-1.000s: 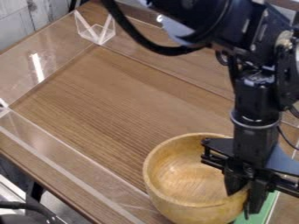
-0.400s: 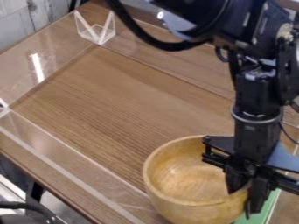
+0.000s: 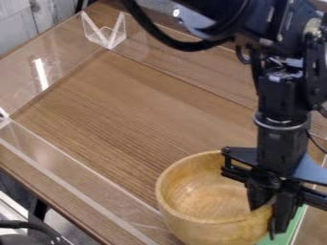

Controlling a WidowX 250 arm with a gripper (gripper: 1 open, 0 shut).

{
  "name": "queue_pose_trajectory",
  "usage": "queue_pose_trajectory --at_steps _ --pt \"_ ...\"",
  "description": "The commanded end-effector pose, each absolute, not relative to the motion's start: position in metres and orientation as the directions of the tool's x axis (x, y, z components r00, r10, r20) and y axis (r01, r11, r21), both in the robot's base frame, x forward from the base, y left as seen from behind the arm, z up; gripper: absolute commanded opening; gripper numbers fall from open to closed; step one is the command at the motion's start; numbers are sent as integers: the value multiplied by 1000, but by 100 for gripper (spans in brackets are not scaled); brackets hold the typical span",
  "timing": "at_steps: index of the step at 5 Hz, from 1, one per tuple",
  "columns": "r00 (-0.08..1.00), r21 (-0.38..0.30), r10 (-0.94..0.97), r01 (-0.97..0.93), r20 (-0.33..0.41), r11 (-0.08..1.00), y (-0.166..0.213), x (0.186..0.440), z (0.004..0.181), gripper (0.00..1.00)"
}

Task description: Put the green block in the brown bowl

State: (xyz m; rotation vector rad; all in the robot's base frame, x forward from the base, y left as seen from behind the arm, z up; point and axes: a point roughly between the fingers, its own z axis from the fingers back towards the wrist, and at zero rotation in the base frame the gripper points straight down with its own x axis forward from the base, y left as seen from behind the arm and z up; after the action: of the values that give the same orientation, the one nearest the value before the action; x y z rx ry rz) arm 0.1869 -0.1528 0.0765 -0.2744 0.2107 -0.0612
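The brown bowl, round light wood with a thick rim, sits at the bottom centre of the table. To its right, at the frame's bottom right corner, a patch of the light-green block lies flat on the table. My black gripper points steeply down over the bowl's right rim, one finger inside the bowl and one outside. Its narrow fingers are drawn together on the bowl's right rim. The fingertips and most of the block are cut off by the frame edge.
A clear acrylic wall runs round the wooden tabletop, with a clear bracket at the back. The black arm and its cables rise over the right side.
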Motion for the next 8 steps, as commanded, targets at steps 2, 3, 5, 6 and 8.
queue_pose_trajectory --at_steps 2,3,5,6,8 --pt "982 -321 -87 30 -165 947 -157 196 96 0" --pt "982 -331 -90 30 -167 943 -157 197 99 0" --pt "982 -351 -98 35 -164 936 -157 199 104 0" --pt "982 -360 -103 39 -159 932 -157 201 105 0" --pt "982 -376 -114 49 -151 925 -157 205 104 0"
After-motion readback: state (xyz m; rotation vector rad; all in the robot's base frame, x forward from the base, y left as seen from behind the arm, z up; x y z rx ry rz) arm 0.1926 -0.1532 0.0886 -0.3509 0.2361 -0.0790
